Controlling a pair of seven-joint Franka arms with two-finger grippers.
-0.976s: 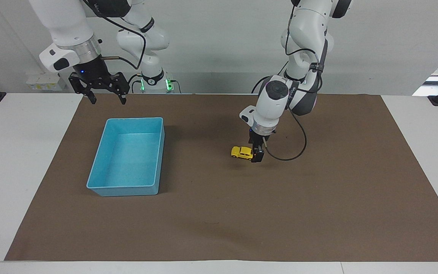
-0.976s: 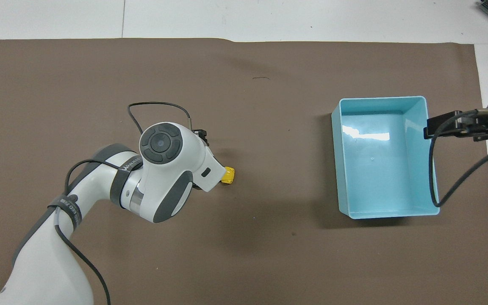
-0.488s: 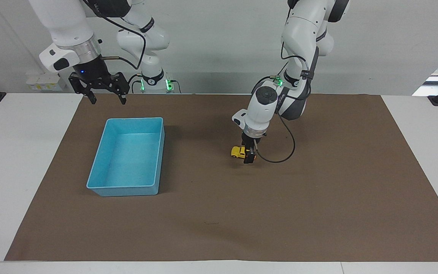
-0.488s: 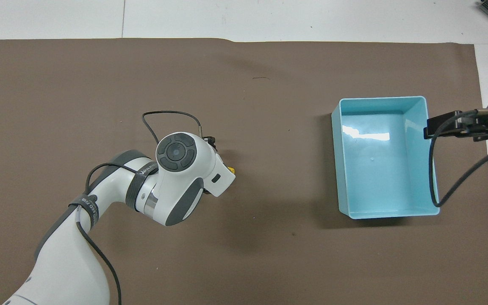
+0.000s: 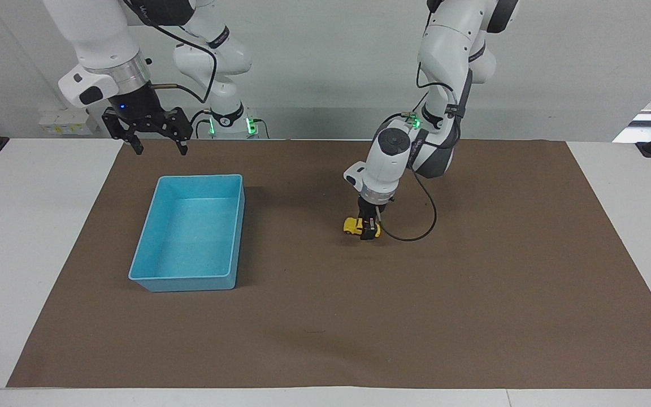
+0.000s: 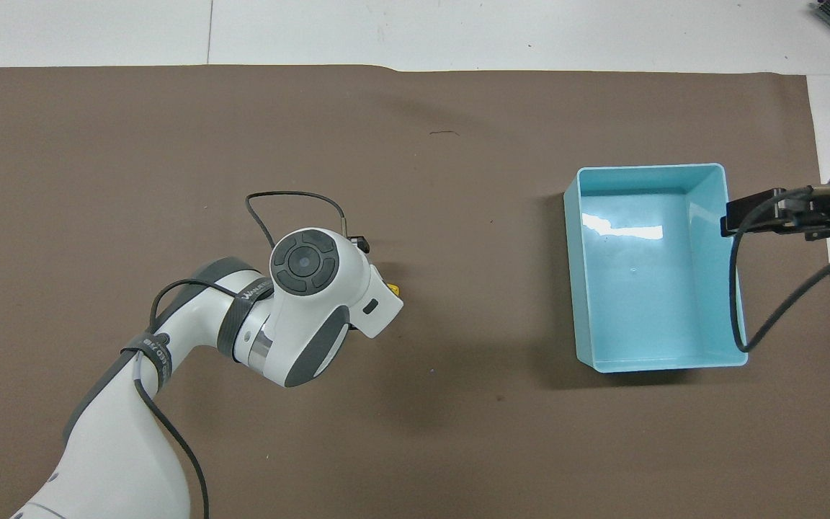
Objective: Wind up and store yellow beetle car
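The yellow beetle car (image 5: 351,225) stands on the brown mat near the middle of the table. My left gripper (image 5: 367,233) is down over the car's middle, with yellow showing on either side of it. In the overhead view the left wrist hides the gripper and nearly all of the car (image 6: 391,289). The blue bin (image 5: 190,278) stands toward the right arm's end of the table and holds nothing. My right gripper (image 5: 157,147) waits open and empty in the air by the bin's rim (image 6: 723,216).
The brown mat (image 5: 472,311) covers most of the white table. A black cable (image 5: 421,226) loops from the left wrist down beside the car. A cable from the right arm hangs over the bin's end wall (image 6: 739,310).
My left gripper has moved from beside the car's end to over its middle, toward the right arm's end. The car and the right arm have not moved.
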